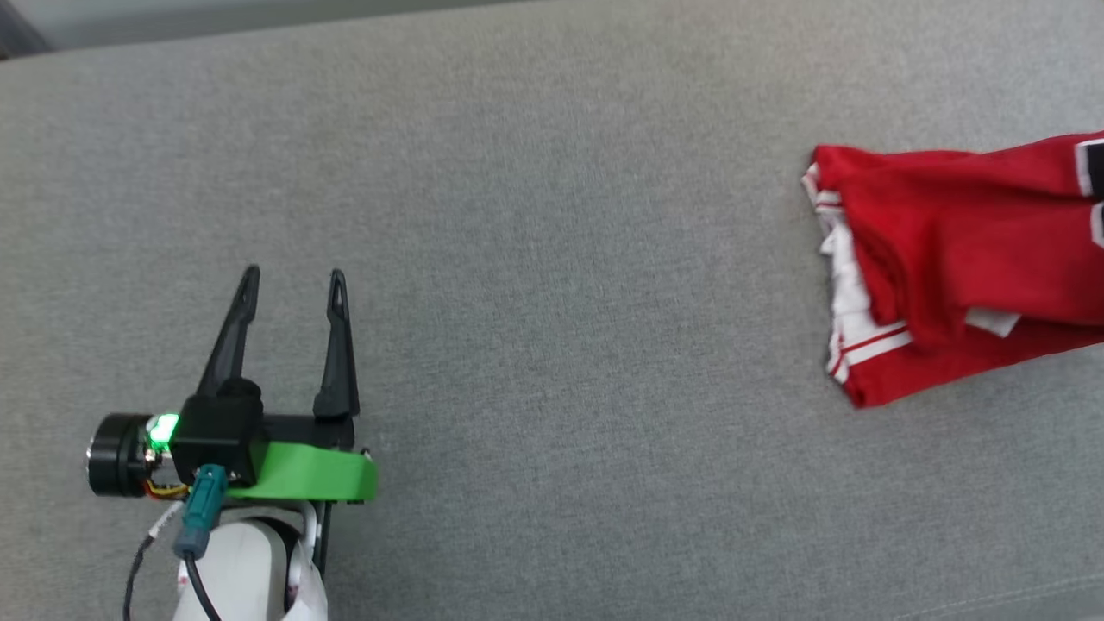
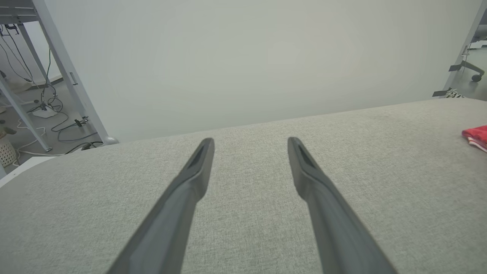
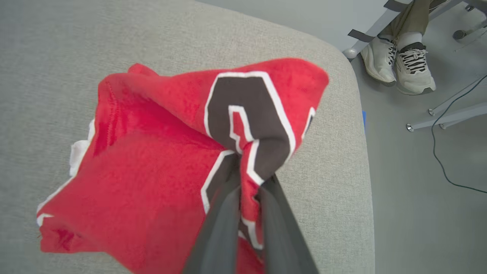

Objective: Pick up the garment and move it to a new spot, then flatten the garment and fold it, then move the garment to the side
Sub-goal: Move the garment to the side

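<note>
look at your right pincer (image 3: 249,173) first: in the right wrist view its two dark fingers stand almost together, clamped on a bunched fold of the garment (image 3: 152,163), right at the black, white-outlined numeral; the cloth rises to a peak at the fingertips and drapes away from them, mostly toward that view's left, red with a scrap of white and striped trim at its far edge; under it lies the grey cloth-covered counter (image 3: 57,57), and the garment sits near the counter's rounded corner; past that corner, on the floor (image 3: 418,209), you can see a person's two pale shoes (image 3: 399,64) beside a metal frame leg, with a thin cable (image 3: 441,160) trailing nearby; your left pincer (image 1: 293,276) is another matter: in the head view it sits at the lower left, its fingers spread wide apart, grey counter showing between them; the garment lies well apart from it, at the right edge of the head view and running out of the picture, its white and striped trim turned toward the left pincer; in the left wrist view you find the same gap: the parted fingers point across the counter toward a pale wall (image 2: 247,57), and a small red corner of the garment shows at the far right edge
</note>
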Motion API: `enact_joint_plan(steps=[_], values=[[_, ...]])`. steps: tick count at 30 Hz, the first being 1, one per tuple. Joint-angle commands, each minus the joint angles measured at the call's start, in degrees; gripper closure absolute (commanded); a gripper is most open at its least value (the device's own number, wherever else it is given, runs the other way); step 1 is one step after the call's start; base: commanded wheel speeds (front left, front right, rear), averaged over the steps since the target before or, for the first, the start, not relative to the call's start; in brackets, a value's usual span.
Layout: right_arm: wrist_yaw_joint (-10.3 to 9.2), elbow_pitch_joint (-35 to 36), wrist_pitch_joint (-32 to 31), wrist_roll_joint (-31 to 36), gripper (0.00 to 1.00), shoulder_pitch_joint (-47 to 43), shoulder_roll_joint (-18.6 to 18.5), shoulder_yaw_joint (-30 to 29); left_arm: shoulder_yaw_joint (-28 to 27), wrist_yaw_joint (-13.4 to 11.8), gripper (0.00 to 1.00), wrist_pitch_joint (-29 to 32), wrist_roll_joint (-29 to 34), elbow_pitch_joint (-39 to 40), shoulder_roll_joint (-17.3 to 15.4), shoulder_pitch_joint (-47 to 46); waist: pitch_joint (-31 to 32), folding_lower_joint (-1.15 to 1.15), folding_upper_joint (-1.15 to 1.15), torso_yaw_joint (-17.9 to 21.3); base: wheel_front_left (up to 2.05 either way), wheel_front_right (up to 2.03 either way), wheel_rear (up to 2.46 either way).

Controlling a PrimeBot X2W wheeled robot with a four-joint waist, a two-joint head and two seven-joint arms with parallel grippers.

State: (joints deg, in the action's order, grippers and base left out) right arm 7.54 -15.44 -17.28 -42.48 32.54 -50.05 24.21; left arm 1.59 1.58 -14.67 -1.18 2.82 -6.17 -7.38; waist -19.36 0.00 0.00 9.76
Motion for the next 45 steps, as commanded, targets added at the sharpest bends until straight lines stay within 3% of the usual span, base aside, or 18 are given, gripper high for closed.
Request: enact_joint_plan(steps=[1, 2, 6, 15, 20, 21, 22, 23, 30, 36, 42, 45], values=[[-0.05, -1.7, 0.4, 1.1, 1.0, 1.9, -0.8, 0.0, -0.2, 0.3, 0.0, -0.3, 0.7, 0.7, -0.7, -1.4, -6.0, 0.0, 0.0, 1.4, 0.0, 0.0, 0.0], [-0.05, -6.3, 1.0, 3.1, 1.0, 4.9, -1.8, -0.5, -0.3, 0.3, 0.0, -0.3, 0.9, 2.0, -1.4, -2.6, -8.4, 0.0, 0.0, 1.1, 0.0, 0.0, 0.0], [-0.05, -12.7, 1.9, 5.0, 1.0, 8.2, -2.2, -1.7, 0.0, 0.1, 0.0, -0.3, 1.2, 3.5, -1.7, -3.7, -11.0, 0.0, 0.0, 0.8, 0.0, 0.0, 0.0], [-0.05, -23.0, 5.9, 7.3, 1.0, 13.9, -2.8, -5.3, 0.2, -0.5, 0.0, -0.3, 1.3, 4.9, -2.3, -4.8, -14.3, 0.0, 0.0, 0.4, 0.0, 0.0, 0.0], [-0.05, -27.6, 7.8, 7.5, 1.0, 15.6, -1.0, -6.5, 0.4, -0.9, 0.0, -0.3, 1.4, 5.1, -2.5, -4.7, -14.3, 0.0, 0.0, 0.3, 0.0, 0.0, 0.0], [-0.05, -28.7, 8.3, 8.1, 0.78, 15.9, -0.7, -6.7, 0.4, -1.0, 0.0, -0.3, 1.3, 5.1, -2.4, -4.6, -13.9, 0.0, 0.0, 0.3, 0.0, 0.0, 0.0], [-0.05, -29.6, 8.7, 8.5, 0.12, 16.0, -0.4, -6.7, 0.5, -1.1, 0.0, -0.3, 1.3, 5.0, -2.4, -4.5, -13.6, 0.0, 0.0, 0.2, 0.0, 0.0, 0.0], [-0.05, -30.7, 9.4, 8.8, 0.0, 16.3, 0.0, -7.2, 0.6, -1.2, 0.0, -0.3, 1.3, 4.8, -2.4, -4.4, -13.0, 0.0, 0.0, 0.1, 0.0, 0.0, 0.0], [-0.05, -32.9, 16.7, 11.5, 0.0, 16.9, 1.4, -9.2, 1.1, -1.9, 0.0, -0.3, 0.5, 3.7, -1.5, -2.1, -7.2, 0.0, 0.0, -0.9, 0.0, 0.0, 0.0], [-0.05, -29.4, 28.7, 14.8, 0.0, 16.5, 1.9, -12.3, 1.3, -2.4, 0.0, -0.3, -0.6, 2.2, -0.5, 1.5, -1.1, 0.0, 0.0, -2.3, 0.0, 0.0, 0.0], [-0.05, -21.3, 32.2, 19.9, 0.0, 13.7, 5.7, -18.6, 1.4, -2.6, 0.0, -0.3, -1.6, 0.8, 0.3, 4.4, 3.8, 0.0, 0.0, -4.4, 0.0, 0.0, 0.0], [-0.05, -12.6, 32.2, 22.8, 0.0, 9.8, 9.9, -23.6, 1.4, -2.6, 0.0, -0.3, -2.0, 0.3, 0.6, 5.5, 5.8, 0.0, 0.0, -5.7, 0.0, 0.0, 0.0]])
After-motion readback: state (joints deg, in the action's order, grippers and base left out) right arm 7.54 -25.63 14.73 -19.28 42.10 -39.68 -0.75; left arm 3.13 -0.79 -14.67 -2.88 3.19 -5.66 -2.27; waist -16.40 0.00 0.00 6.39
